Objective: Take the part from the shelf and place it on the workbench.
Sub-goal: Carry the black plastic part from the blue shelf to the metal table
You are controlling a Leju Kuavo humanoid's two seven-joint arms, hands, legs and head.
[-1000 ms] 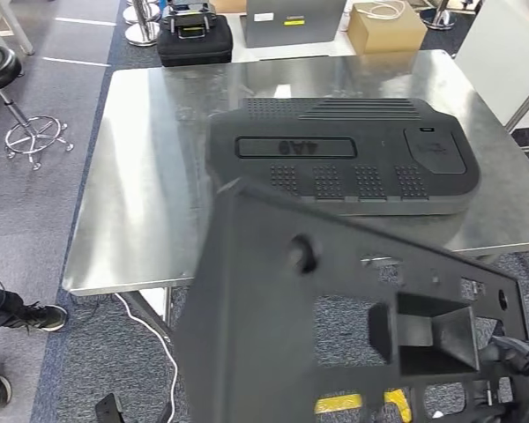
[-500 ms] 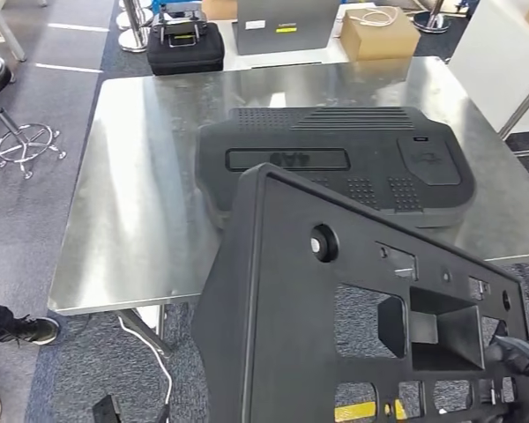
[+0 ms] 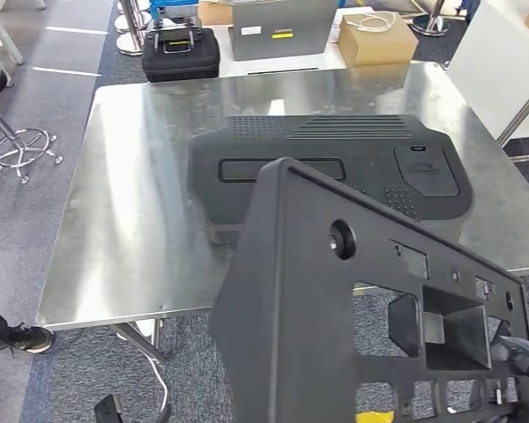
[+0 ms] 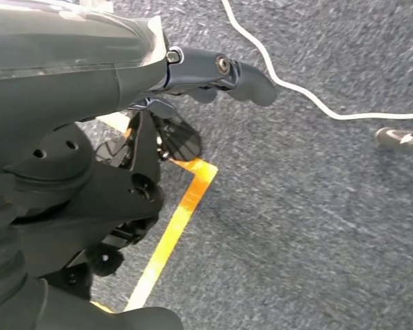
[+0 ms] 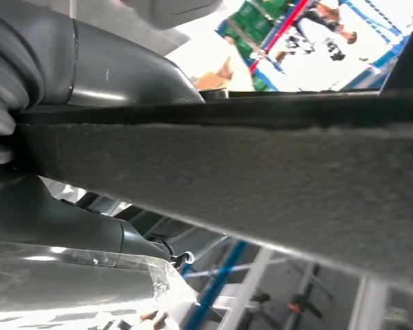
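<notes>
1. Carried part (image 3: 301, 317): a large black moulded plastic panel with a round hole, rectangular cut-outs and a box-shaped recess. In the head view it is held in the air, tilted, with its upper corner overlapping the near edge of the workbench (image 3: 129, 220); most of it hangs over the carpet.
2. Right hand (image 3: 517, 357): dark fingers show at the panel's right end in the head view. In the right wrist view the thumb (image 5: 111, 75) lies on one face of the panel's edge (image 5: 246, 172) and another part of the hand on the opposite face, so the hand grasps the panel edge.
3. Left hand (image 4: 90, 179): in the left wrist view the fingers (image 4: 235, 72) extend over the carpet and a yellow floor line (image 4: 178, 220). Whether they bear on the panel cannot be told.
4. Second panel (image 3: 328, 172): a similar black part lying flat on the steel workbench, just beyond the carried one.
5. Handling, as a judgement: the panel looks stiff, light for its size and awkwardly broad; its textured surface should not slip. The edges, or the rims of the cut-outs, offer the firmest hold.
6. Background: black case (image 3: 180, 51) and cardboard box (image 3: 376, 37) beyond the workbench, stool to the left of it.
</notes>
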